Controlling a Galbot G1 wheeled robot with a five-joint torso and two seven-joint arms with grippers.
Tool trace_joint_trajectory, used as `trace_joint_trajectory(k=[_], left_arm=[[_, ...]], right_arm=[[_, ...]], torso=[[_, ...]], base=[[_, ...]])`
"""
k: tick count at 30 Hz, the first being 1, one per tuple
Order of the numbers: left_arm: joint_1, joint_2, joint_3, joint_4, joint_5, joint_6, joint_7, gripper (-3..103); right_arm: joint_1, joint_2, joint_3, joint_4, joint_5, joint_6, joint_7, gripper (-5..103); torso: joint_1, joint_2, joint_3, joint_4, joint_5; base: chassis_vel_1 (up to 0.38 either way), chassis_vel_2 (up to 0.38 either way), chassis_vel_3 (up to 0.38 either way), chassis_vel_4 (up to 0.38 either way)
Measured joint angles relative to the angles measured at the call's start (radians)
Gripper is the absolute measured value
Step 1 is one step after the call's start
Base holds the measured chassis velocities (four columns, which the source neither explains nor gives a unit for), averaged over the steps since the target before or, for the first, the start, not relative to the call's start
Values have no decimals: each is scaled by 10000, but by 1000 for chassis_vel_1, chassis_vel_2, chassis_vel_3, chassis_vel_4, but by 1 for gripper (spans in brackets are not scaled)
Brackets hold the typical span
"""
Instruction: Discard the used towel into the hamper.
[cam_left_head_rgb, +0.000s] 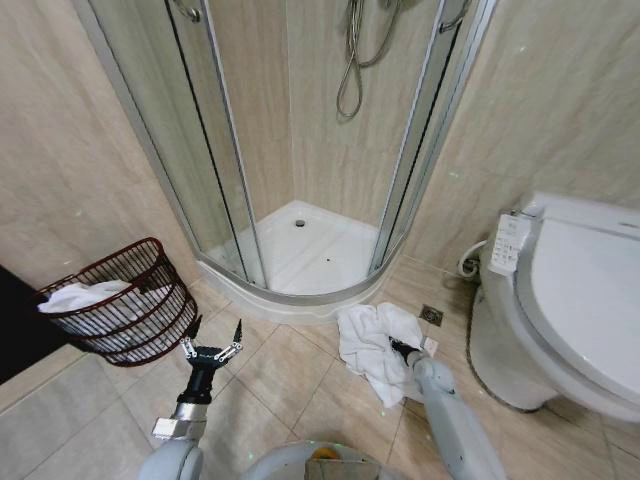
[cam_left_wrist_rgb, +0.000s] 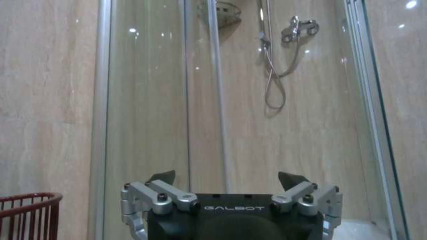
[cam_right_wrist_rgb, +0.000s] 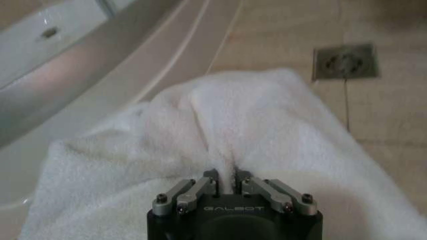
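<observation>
I am looking down at a beige tiled bathroom floor (cam_left_head_rgb: 290, 375), where a crumpled white terry towel (cam_left_head_rgb: 372, 345) is lying just beside the curved white base of the glass corner shower stall (cam_left_head_rgb: 300, 262), between that base and the white toilet (cam_left_head_rgb: 560, 300) on my right. My right gripper (cam_left_head_rgb: 402, 350) is sitting down on the towel, and in the right wrist view I am seeing that gripper (cam_right_wrist_rgb: 227, 179) with its fingers pressed together, pinching a raised fold of the towel (cam_right_wrist_rgb: 227, 130) between them; the cloth is bunching up into a ridge right at the fingertips. A square metal floor drain (cam_right_wrist_rgb: 345, 62) is showing on the tiles just past the towel's far edge. My left gripper (cam_left_head_rgb: 212, 335) is hanging in the air above the floor, touching nothing, with its fingers spread wide; the left wrist view is showing it (cam_left_wrist_rgb: 227, 179) facing the shower glass and the hanging shower hose (cam_left_wrist_rgb: 270, 65). The round dark reddish-brown openwork wire hamper (cam_left_head_rgb: 150, 300) is sitting on the floor against the left wall, tilting toward me, well apart from the towel, and a white cloth (cam_left_head_rgb: 85, 296) is lying inside it at the rim.
</observation>
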Motion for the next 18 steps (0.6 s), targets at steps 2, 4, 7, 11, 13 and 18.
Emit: trace_joint_trajectory(k=[2, 4, 7, 11, 13, 18], left_arm=[[9, -17, 14, -2, 12, 0, 7, 100], [21, -31, 20, -7, 17, -3, 14, 100], [42, -49, 19, -24, 17, -23, 17, 100], [85, -58, 7, -24, 13, -89, 17, 100], [91, -61, 7, -24, 13, -100, 17, 100], [143, -80, 7, -27, 21, -160, 18, 100]], right_arm=[[-68, 0, -4, 33, -371, 360, 64, 15], [-149, 0, -4, 84, -679, 694, 113, 11], [-482, 6, -3, 389, -1198, 1487, 291, 4], [-925, 132, 26, 740, -2035, 2961, 560, 2], [-1068, 154, 34, 940, -2163, 3312, 682, 2], [-1679, 168, 92, 2014, -2616, 3989, 881, 2]], torso=[[0, 0, 0, 1, -1], [0, 0, 0, 1, 0], [0, 0, 0, 0, -1], [0, 0, 0, 0, 0], [0, 0, 0, 0, -2], [0, 0, 0, -1, -3]], base=[[0, 0, 0, 0], [0, 0, 0, 0], [0, 0, 0, 0], [0, 0, 0, 0], [0, 0, 0, 0], [0, 0, 0, 0]])
